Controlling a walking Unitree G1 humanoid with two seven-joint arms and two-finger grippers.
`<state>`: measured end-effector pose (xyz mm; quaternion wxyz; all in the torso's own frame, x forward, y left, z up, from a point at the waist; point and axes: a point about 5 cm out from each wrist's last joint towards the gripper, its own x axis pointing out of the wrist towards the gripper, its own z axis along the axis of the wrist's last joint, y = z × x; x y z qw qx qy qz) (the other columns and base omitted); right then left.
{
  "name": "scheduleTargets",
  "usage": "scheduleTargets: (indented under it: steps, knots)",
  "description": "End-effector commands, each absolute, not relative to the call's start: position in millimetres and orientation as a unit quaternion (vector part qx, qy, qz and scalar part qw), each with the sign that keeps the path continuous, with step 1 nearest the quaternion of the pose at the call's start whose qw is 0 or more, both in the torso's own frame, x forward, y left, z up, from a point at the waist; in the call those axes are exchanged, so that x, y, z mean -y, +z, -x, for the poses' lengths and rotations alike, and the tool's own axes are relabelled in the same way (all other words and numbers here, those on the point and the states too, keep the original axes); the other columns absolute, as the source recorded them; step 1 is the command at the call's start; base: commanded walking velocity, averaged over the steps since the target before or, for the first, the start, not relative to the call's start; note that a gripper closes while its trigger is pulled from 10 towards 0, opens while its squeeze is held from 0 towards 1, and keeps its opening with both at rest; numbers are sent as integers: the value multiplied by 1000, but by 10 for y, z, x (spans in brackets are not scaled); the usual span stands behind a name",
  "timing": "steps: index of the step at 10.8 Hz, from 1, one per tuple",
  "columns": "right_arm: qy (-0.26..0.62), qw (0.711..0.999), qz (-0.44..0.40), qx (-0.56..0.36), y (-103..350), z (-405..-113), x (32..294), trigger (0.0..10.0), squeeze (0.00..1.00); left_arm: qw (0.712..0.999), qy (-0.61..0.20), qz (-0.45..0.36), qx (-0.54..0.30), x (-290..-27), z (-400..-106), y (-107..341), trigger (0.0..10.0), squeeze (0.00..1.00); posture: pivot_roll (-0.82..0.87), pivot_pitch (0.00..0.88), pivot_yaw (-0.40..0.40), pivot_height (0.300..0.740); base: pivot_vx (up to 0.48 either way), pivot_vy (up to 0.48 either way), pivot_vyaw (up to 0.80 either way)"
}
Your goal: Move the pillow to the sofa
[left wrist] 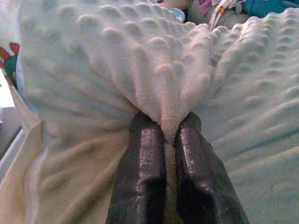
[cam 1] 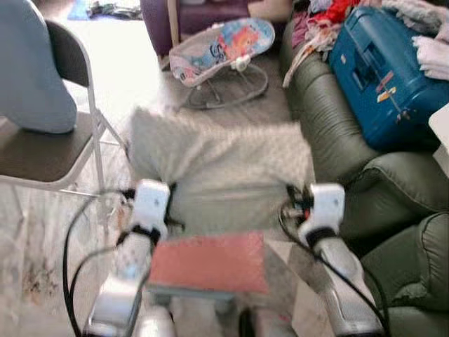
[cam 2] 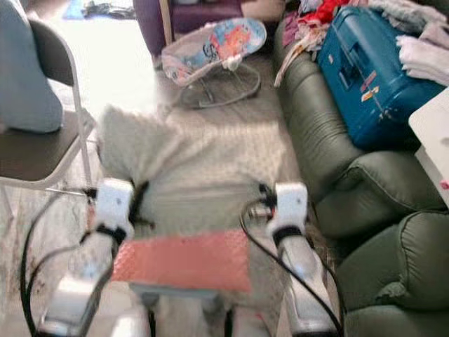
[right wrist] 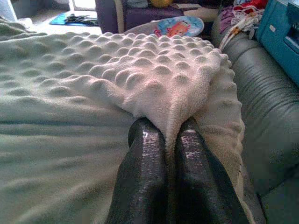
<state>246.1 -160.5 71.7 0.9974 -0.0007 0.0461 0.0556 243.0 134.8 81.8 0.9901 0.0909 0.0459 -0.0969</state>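
A pale, bumpy-textured pillow (cam 1: 217,168) hangs in the air between my two arms, in front of my chest. My left gripper (left wrist: 169,133) is shut on a pinched fold of the pillow's left edge. At the pillow's right edge my right gripper (right wrist: 169,130) is likewise shut on a fold of the fabric. The dark green sofa (cam 1: 337,133) runs along my right side, its armrest close to the pillow's right end.
A blue suitcase (cam 1: 382,77) and heaped clothes (cam 1: 330,21) lie on the sofa's far seat. A folding chair (cam 1: 49,147) with a grey cushion stands at my left. A baby bouncer (cam 1: 224,53) sits on the floor ahead. A red pad (cam 1: 209,261) lies below the pillow.
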Motion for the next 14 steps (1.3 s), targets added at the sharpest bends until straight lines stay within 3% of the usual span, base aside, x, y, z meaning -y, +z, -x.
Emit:
scheduleTargets:
  steps: [1, 3, 7, 9, 10, 11, 14]
  knots:
    - [0, 1000, 14, -28, 778, -2422, 1897, 10000, 0, 991, -65, -108, -44, -1498, -2416, 809, 10000, 0, -21, 35, -31, 740, 0, 0, 0]
    - [-15, 1000, 10, -12, 847, -2428, 1981, 10000, 0, 989, -87, -111, -31, -1410, -2497, 862, 10000, 0, -25, 41, 6, 740, 0, 0, 0]
    - [-60, 998, 7, 14, 936, -2401, 2056, 10000, 0, 984, -121, -122, -54, -1493, -2628, 780, 10000, 0, -99, 11, 103, 740, 0, 0, 0]
    - [-38, 999, 17, 12, 945, -2394, 1982, 10000, 0, 985, -113, -122, -39, -1457, -2696, 793, 10000, 0, -106, 0, 58, 740, 0, 0, 0]
    - [-30, 999, 13, 6, 934, -2423, 1946, 10000, 0, 975, -146, -166, 25, -1336, -2700, 949, 10000, 0, -88, 0, 12, 740, 0, 0, 0]
    - [3, 1000, 9, -2, 913, -2500, 1826, 10000, 0, 976, -142, -158, 47, -1315, -2750, 1075, 10000, 0, -56, 0, -37, 740, 0, 0, 0]
    - [41, 999, 7, -21, 852, -2513, 1725, 10000, 0, 979, -120, -156, 45, -1395, -2689, 1087, 10000, 0, -15, 30, -86, 740, 0, 0, 0]
